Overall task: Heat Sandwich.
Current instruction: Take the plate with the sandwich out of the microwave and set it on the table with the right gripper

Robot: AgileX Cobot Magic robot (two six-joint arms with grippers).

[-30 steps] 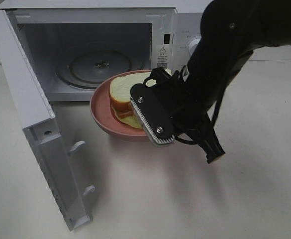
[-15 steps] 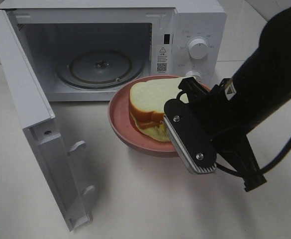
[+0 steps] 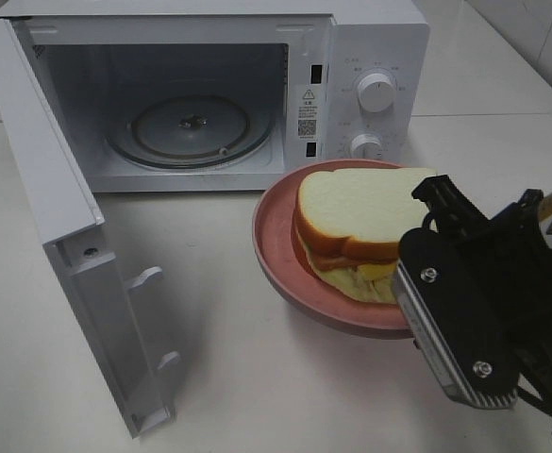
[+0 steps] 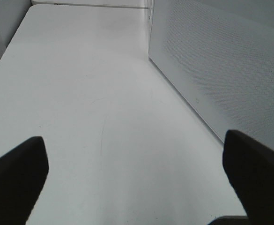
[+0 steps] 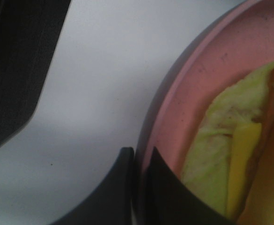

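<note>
The right pincer (image 5: 139, 187) is clamped on the rim of the pink plate (image 5: 183, 117): in its wrist view the two dark fingers (image 5: 118, 187) stand almost together, one outside the rim and one inside, with the plate edge pinched between them. In the high view the same pincer (image 3: 417, 321) sits under its black arm and wrist camera block at the near right of the plate (image 3: 276, 245), so the grip itself is hidden there. The sandwich (image 3: 360, 231) lies on that plate, white bread with a tan crust on top, orange-red and pale yellow layers showing at its near side; the wrist view shows pale green-yellow and yellow filling (image 5: 230, 164) close to the pinched rim. The plate with the sandwich is outside the microwave (image 3: 209, 94), in front of its control panel with two round knobs (image 3: 376, 92), above the white counter (image 3: 257, 377); it is held clear of the counter. The microwave door (image 3: 58, 226) stands wide open to the left, and the glass turntable (image 3: 191, 127) inside is bare. The left pincer (image 4: 132, 168) shows only in its own wrist view, its two dark fingertips (image 4: 15, 173) held far apart over the counter (image 4: 90, 93), with nothing between them, beside the perforated white side wall (image 4: 221, 61) of the microwave.
</note>
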